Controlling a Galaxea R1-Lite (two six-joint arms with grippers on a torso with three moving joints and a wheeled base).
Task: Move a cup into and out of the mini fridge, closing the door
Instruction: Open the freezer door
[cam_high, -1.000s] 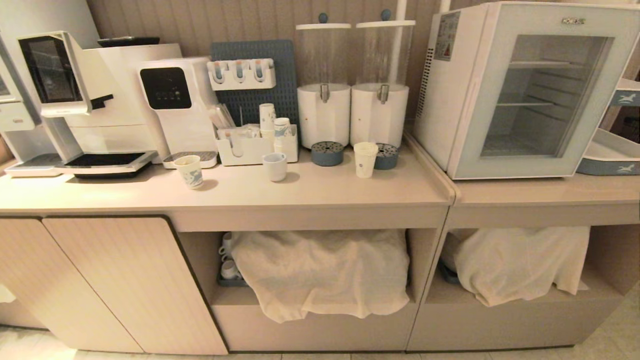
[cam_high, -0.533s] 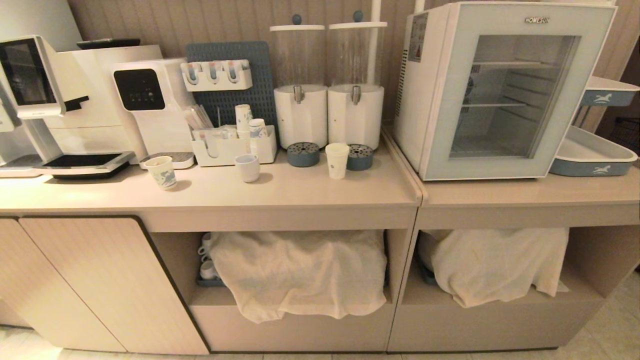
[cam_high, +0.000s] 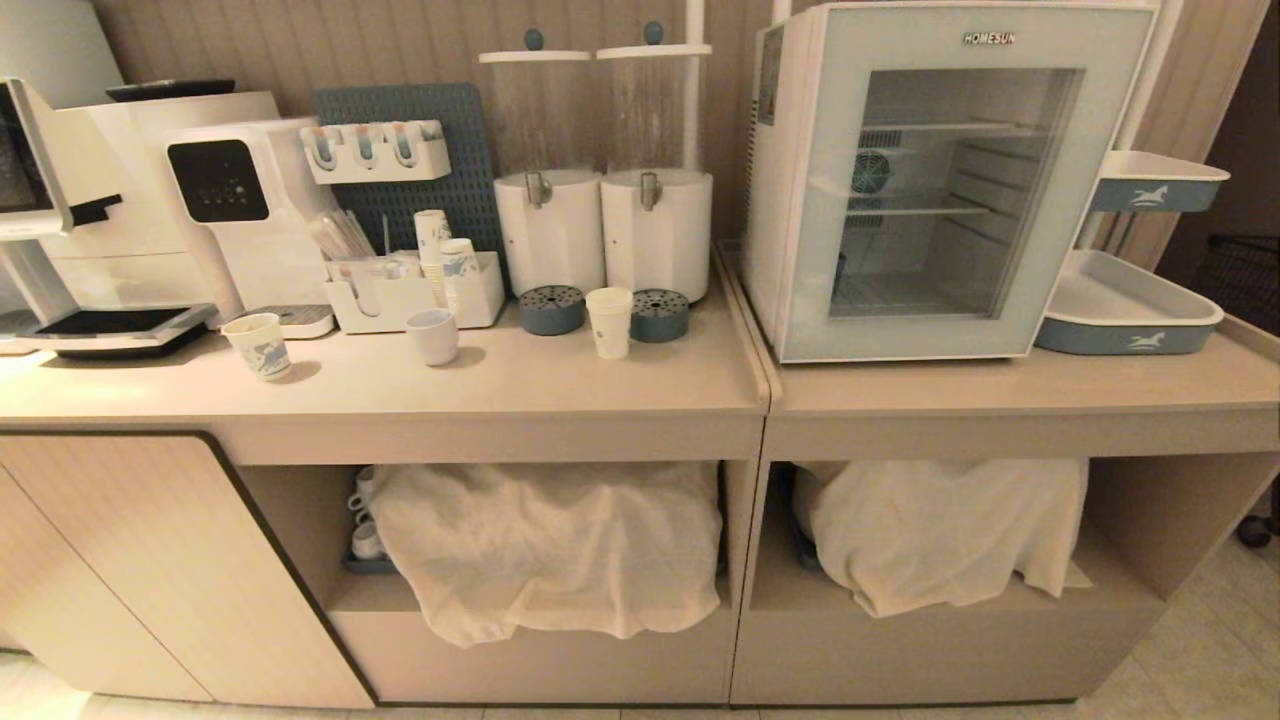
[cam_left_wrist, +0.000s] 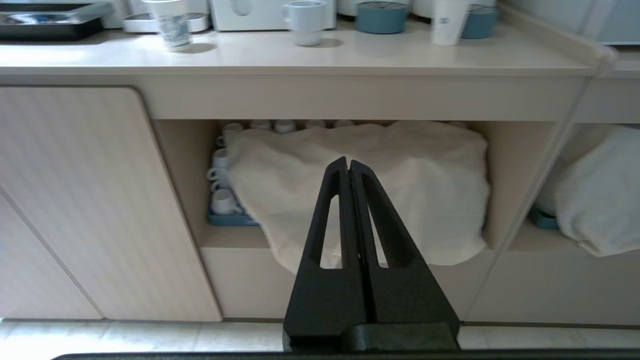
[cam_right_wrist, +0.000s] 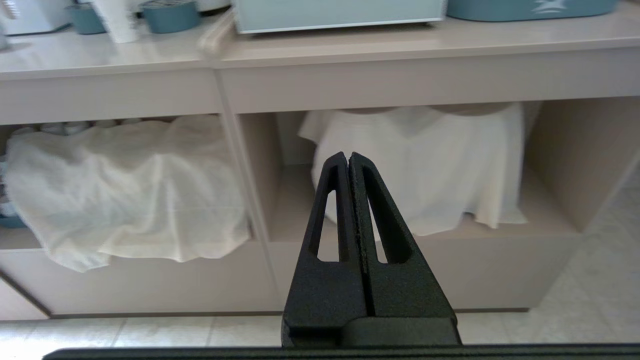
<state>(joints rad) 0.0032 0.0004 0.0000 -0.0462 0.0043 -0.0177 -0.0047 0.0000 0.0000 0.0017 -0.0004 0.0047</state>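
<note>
The tall white paper cup (cam_high: 609, 321) with a small blue logo stands on the counter between two blue drip trays, left of the mini fridge (cam_high: 770, 190); its lower part also shows in the left wrist view as the cup (cam_left_wrist: 446, 22). The fridge's glass door (cam_high: 960, 190) is closed, with bare wire shelves behind it. Neither arm shows in the head view. My left gripper (cam_left_wrist: 348, 161) is shut and empty, low before the left shelf cloth. My right gripper (cam_right_wrist: 348, 156) is shut and empty, low before the right shelf cloth.
A patterned paper cup (cam_high: 259, 346) and a squat white cup (cam_high: 433, 336) stand on the counter (cam_high: 400, 385). Coffee machines, two drink dispensers (cam_high: 600, 230) and a cup organiser line the wall. Blue-and-white trays (cam_high: 1125, 310) sit right of the fridge. Cloth-covered shelves (cam_high: 550, 545) lie below.
The whole head view has shifted left: the camera has moved rightward, so the fridge sits nearer the picture's middle. Nothing on the counter has moved.
</note>
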